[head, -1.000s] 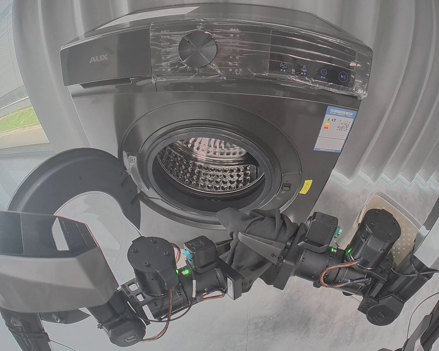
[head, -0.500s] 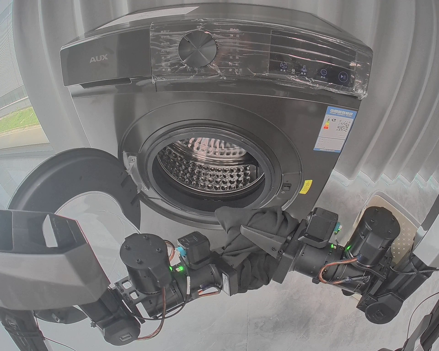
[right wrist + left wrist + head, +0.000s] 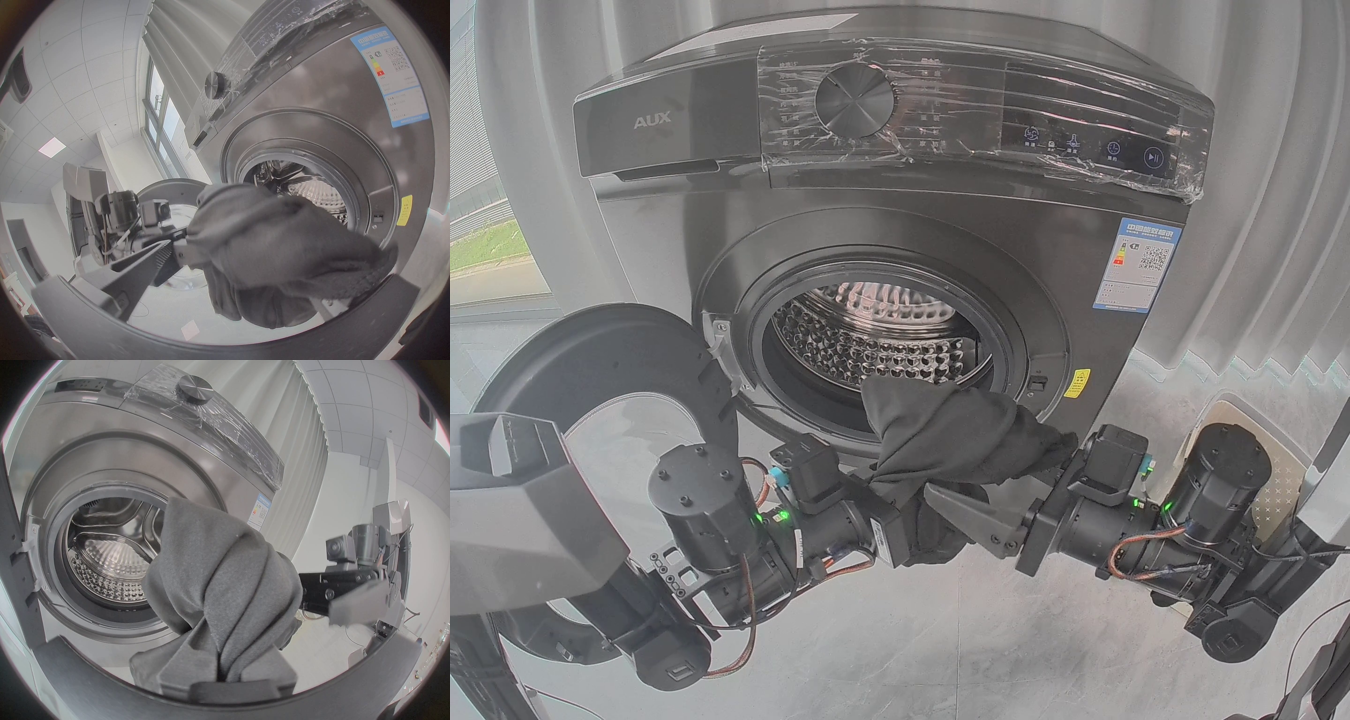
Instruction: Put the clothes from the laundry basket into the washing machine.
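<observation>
Open round door (image 3: 591, 366) of the washing machine (image 3: 891, 197) hung to the outer side of the left tool (image 3: 229, 683), hinged at the port's edge.

Left tool: fingers pressed together on a fold of the dark grey garment (image 3: 947, 431), pinching its lower part. The cloth rose from this tool in a bunched, twisted mass.

Garment was held up between the two tools, directly in front of the lower rim of the port. Its upper edge overlapped the opening of the steel drum (image 3: 872, 347), just beyond both tools. Whether it touched the rim could not be told.

Right tool (image 3: 961, 473): fingers spread. One finger (image 3: 970, 514) was bare below the cloth, pointing toward the left tool; the other was covered by the garment draped over it.

White perforated laundry basket (image 3: 1284, 497) stood on the floor behind the right arm, beside the machine.
</observation>
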Available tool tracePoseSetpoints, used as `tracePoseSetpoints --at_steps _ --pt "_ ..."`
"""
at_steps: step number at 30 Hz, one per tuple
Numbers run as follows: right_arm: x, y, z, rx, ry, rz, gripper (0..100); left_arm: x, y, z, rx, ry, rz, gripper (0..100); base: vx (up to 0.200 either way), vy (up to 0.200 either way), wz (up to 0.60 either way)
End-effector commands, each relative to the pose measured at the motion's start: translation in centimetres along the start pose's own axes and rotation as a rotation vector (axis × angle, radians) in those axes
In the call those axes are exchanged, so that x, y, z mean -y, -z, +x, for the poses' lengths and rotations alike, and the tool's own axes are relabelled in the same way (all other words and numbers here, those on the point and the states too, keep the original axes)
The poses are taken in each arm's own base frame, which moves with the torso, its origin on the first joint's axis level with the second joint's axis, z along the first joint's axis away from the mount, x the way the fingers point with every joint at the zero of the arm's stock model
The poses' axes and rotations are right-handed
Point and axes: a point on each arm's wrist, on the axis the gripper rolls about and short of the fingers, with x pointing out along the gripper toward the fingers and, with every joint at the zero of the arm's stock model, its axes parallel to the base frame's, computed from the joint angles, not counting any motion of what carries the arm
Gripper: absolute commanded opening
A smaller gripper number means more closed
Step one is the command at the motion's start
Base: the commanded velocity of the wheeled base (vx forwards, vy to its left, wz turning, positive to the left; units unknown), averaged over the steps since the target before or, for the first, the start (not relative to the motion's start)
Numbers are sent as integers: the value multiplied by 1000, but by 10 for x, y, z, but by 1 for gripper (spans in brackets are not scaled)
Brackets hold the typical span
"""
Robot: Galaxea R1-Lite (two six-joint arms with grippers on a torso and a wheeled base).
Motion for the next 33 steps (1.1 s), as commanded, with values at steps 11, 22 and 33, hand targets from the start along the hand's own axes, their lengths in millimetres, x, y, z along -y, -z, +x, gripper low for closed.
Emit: tracePoseSetpoints --at_steps 11,22,33 --pt "2 27 -37 -171 20 -63 100 1 -15 -16 31 -5 4 0 0 0 0" --pt "30 -19 -46 -1 88 -173 100 7 -4 -33 -41 6 1 0 0 0 0" --pt "20 4 -32 -82 -14 -154 100 8 -3 -34 -43 9 1 0 0 0 0"
